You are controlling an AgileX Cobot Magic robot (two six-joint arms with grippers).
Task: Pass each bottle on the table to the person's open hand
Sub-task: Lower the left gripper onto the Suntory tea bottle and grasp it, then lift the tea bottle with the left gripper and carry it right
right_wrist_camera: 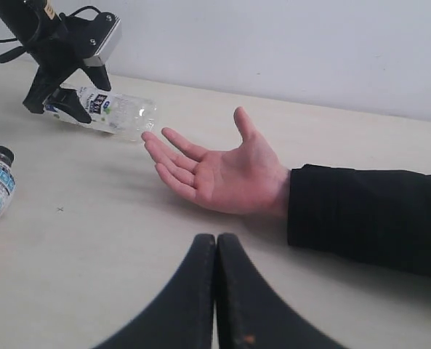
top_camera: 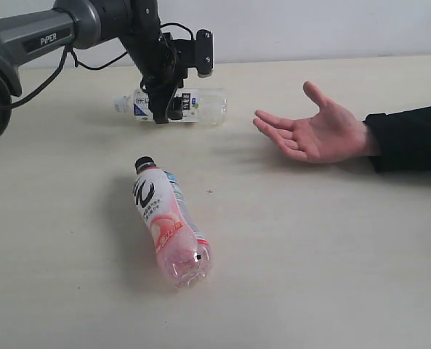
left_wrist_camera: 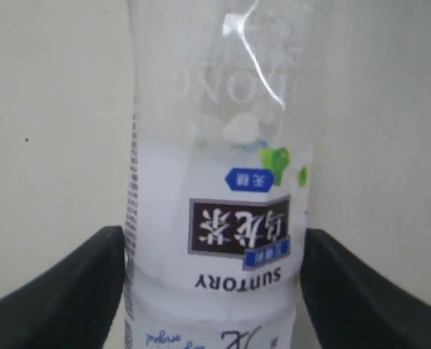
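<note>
**Left gripper on the white-labelled bottle, palm waiting to the right**

Far left, the left arm [top_camera: 48,33] reaches in over the table [top_camera: 331,247], and the left gripper [top_camera: 167,110] is down on the white-labelled bottle [top_camera: 204,105]. That bottle lies on its side near the table's far edge, white cap [top_camera: 119,104] pointing left. From the wrist camera, the two black fingers [left_wrist_camera: 70,291] sit one on each side of the label, pressed against it, so that's a pinch across the body. I can't tell whether the bottle is off the surface.

Nearer the camera, the pink-and-white bottle [top_camera: 168,222] also lies on its side, black cap [top_camera: 144,163] toward the far side, well apart from the gripper.

Moving right, the open hand [top_camera: 320,134] rests palm up, fingers spread toward the gripped bottle, close to its base but not touching it. A black sleeve [top_camera: 411,138] runs off the right edge.

The right gripper [right_wrist_camera: 216,291] shows only in its own wrist view, fingers pressed together, holding nothing, on the near side of the palm.
</note>
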